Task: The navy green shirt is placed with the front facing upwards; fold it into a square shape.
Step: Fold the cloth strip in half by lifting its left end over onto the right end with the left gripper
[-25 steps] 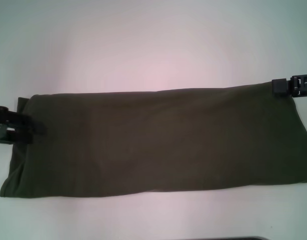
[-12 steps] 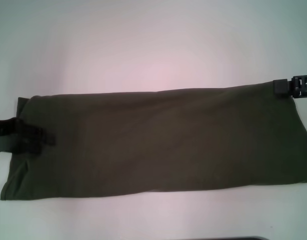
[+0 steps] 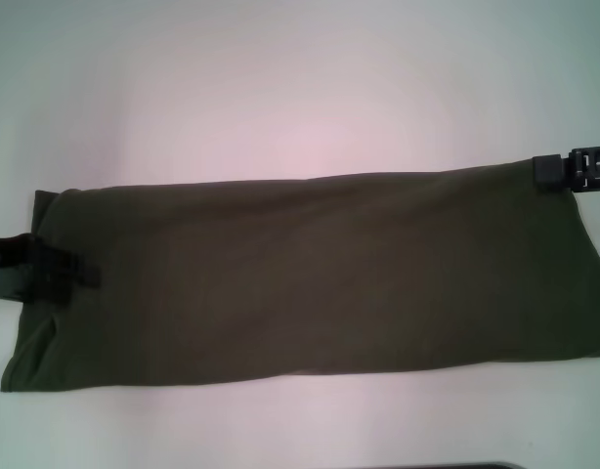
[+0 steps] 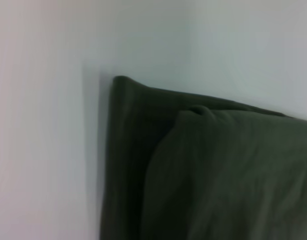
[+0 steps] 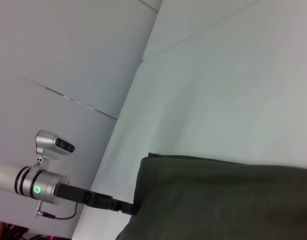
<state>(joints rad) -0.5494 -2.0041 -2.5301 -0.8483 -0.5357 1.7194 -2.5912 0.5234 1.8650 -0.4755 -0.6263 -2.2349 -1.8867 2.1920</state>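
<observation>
navy green shirt (image 3: 310, 269), folded long strip, flat

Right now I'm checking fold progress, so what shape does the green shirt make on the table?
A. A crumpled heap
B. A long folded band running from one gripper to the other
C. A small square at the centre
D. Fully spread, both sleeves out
B: the navy green shirt lies as a long band, with the left gripper at one end and the right gripper at the other.
</observation>
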